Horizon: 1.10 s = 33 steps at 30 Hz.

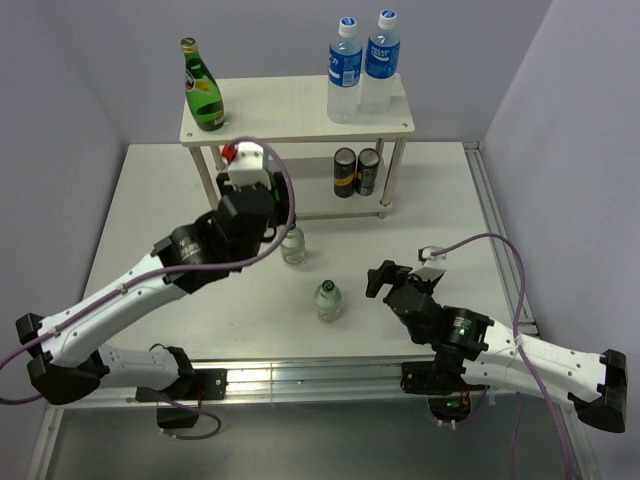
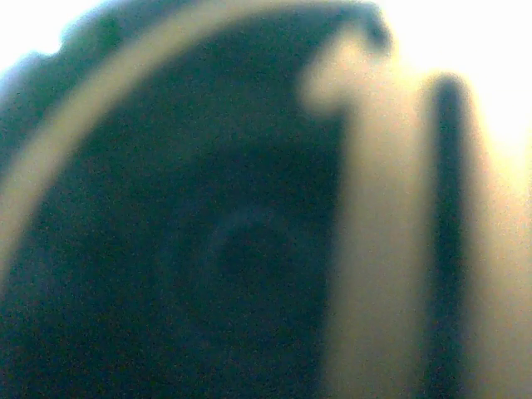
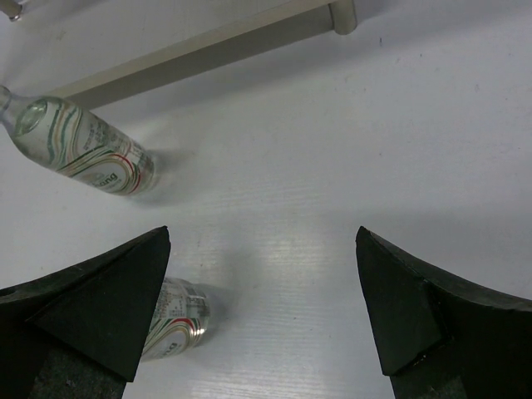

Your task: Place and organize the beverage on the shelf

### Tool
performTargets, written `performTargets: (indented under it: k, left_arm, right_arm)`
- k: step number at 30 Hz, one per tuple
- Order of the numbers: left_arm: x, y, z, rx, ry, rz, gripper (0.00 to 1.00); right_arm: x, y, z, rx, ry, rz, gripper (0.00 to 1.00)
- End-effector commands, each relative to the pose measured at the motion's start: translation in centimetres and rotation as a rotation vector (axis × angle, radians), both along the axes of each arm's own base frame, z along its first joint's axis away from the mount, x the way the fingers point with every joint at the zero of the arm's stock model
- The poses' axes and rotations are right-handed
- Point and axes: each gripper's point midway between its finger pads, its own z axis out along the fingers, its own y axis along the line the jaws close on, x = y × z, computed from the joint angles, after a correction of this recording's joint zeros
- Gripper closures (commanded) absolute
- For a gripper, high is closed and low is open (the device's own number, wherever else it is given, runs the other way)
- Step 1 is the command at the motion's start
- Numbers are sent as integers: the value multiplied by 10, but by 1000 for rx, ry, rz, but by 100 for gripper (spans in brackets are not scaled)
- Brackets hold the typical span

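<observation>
The pale wood shelf [image 1: 290, 115] stands at the back. On its top board are one green glass bottle [image 1: 205, 95] at the left and two blue-labelled clear bottles [image 1: 345, 70] at the right. My left gripper [image 1: 245, 165] is at the shelf's left end, raised in front of it to about top-board height. Its wrist view is filled by a blurred dark green bottle [image 2: 208, 249] beside a pale wood part [image 2: 374, 249]; its fingers are hidden. Two small clear bottles [image 1: 293, 245] [image 1: 328, 300] stand on the table. My right gripper [image 1: 385, 278] [image 3: 262, 316] is open and empty, right of the nearer small bottle [image 3: 170, 320].
Two dark cans [image 1: 356, 171] stand on the shelf's lower tier at the right. The farther small bottle [image 3: 83, 145] stands just before the shelf's lower board [image 3: 208, 46]. Purple cables loop over both arms. The table's metal rail [image 1: 300, 380] runs along the near edge.
</observation>
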Motion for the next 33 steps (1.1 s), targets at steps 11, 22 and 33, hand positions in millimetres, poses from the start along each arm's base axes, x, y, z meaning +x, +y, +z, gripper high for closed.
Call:
performTargets:
  k: [11, 22, 33]
  left_arm:
    - [112, 28, 163, -53, -286, 134, 100]
    - [162, 38, 174, -21, -303, 194, 100]
    - [187, 53, 152, 15, -265, 239, 100]
  right_arm:
    - [4, 1, 2, 17, -33, -21, 0]
    - [4, 2, 2, 19, -33, -16, 0]
    - [5, 3, 0, 7, -27, -14, 0]
